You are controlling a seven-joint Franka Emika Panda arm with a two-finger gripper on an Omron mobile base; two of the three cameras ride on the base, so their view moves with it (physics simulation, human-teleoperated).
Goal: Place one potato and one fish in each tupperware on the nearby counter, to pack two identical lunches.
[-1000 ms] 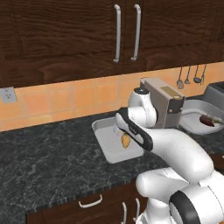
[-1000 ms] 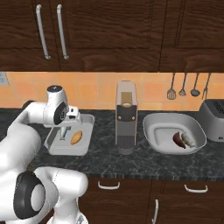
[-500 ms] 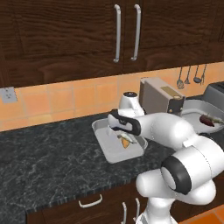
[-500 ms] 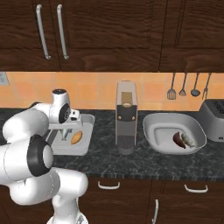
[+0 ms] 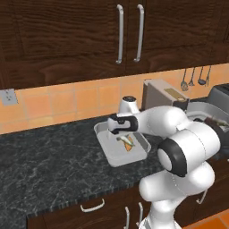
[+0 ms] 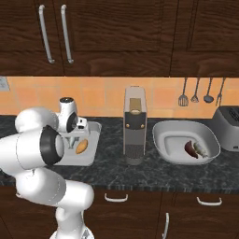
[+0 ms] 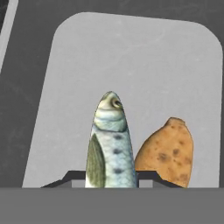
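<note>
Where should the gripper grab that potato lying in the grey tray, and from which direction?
Probably from above, across the short width of the potato at its middle. It lies flat in the tupperware, an oval lump with its long axis along the tray. The fish, now pinched in the gripper, sits close beside it, so one finger needs that narrow gap.

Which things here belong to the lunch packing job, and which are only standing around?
For the job: fish gripped in the hand; potato; tupperware; counter.
Not for the job: coffee machine; toaster; hanging utensils.
</note>
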